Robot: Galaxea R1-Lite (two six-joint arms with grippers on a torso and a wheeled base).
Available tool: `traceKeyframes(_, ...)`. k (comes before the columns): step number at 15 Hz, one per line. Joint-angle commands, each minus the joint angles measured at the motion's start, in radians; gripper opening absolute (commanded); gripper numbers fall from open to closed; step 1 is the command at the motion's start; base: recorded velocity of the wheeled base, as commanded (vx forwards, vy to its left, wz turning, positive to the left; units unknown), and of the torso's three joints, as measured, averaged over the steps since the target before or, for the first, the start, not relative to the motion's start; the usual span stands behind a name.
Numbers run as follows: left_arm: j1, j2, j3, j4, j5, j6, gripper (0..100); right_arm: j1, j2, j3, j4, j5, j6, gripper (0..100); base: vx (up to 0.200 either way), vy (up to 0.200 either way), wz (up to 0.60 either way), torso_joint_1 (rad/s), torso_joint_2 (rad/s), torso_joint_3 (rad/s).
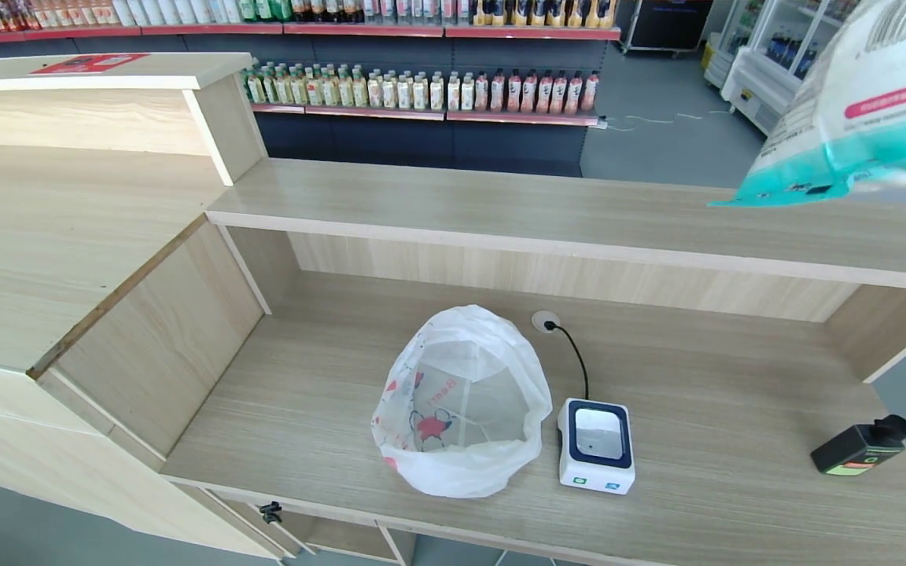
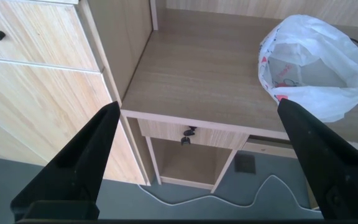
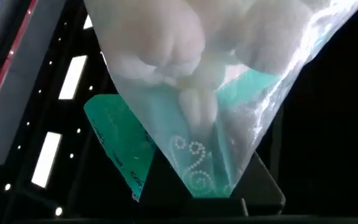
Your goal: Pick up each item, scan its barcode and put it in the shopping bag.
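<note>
A white shopping bag (image 1: 461, 401) stands open in the middle of the wooden counter (image 1: 736, 409). Just to its right lies the white barcode scanner (image 1: 596, 444), window facing up. A white and teal soft package (image 1: 854, 110) hangs high at the upper right, well above the counter. In the right wrist view, my right gripper (image 3: 197, 193) is shut on the teal bottom edge of this package (image 3: 185, 74). A small black bottle (image 1: 862, 446) lies on its side near the counter's right end. My left gripper (image 2: 197, 106) is open, off the counter's front left corner, with the bag (image 2: 316, 62) farther off.
A raised ledge (image 1: 579, 212) runs along the back of the counter, and a taller cabinet (image 1: 68, 236) walls its left side. The scanner's black cable (image 1: 575, 354) leads to a hole behind the bag. A drawer with a key (image 2: 188, 134) sits under the counter's front edge.
</note>
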Motion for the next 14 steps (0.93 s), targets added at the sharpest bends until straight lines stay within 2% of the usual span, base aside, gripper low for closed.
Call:
traceKeyframes(1,0.000,0.000,0.000,0.000,0.000,0.000,100,0.166,0.006,-0.050,0.002,0.024,-0.033,0,0.000,0.000,0.00,0.000,0.00,0.000)
traceKeyframes(2,0.000,0.000,0.000,0.000,0.000,0.000,100,0.170,0.015,-0.050,0.002,0.057,-0.033,0,0.000,0.000,0.00,0.000,0.00,0.000)
traceKeyframes(5,0.000,0.002,0.000,0.000,0.000,0.000,100,0.172,0.045,-0.050,0.002,0.279,-0.055,0,0.000,0.000,0.00,0.000,0.00,0.000)
traceKeyframes(7,0.000,0.000,0.000,0.000,0.000,0.000,100,0.172,0.027,-0.051,0.005,0.345,-0.070,0,0.000,0.000,0.00,0.000,0.00,0.000)
traceKeyframes(14,0.000,0.000,0.000,0.000,0.000,0.000,100,0.182,-0.070,-0.056,0.005,0.410,-0.085,0,0.000,0.000,0.00,0.000,0.00,0.000)
